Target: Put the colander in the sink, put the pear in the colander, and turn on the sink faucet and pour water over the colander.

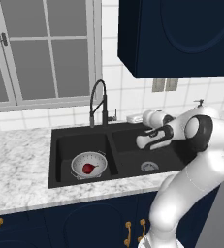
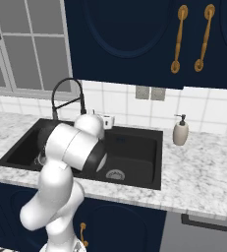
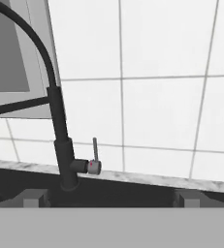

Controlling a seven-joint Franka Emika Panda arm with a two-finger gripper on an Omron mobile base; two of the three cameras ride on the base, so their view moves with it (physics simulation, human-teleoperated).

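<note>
Sink [image 1: 65,140]: pear [image 1: 88,168] in colander [image 1: 88,164], left basin.
Gripper [image 3: 111,197] spread wide, empty, facing sink faucet [image 3: 60,131] lever.

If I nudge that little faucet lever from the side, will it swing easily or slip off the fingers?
The lever is a thin upright rod on a side hub of the faucet, so it probably pivots with light force. Its slim shape may slip past a fingertip. The faucet looks rigidly mounted and unlikely to flex.
</note>
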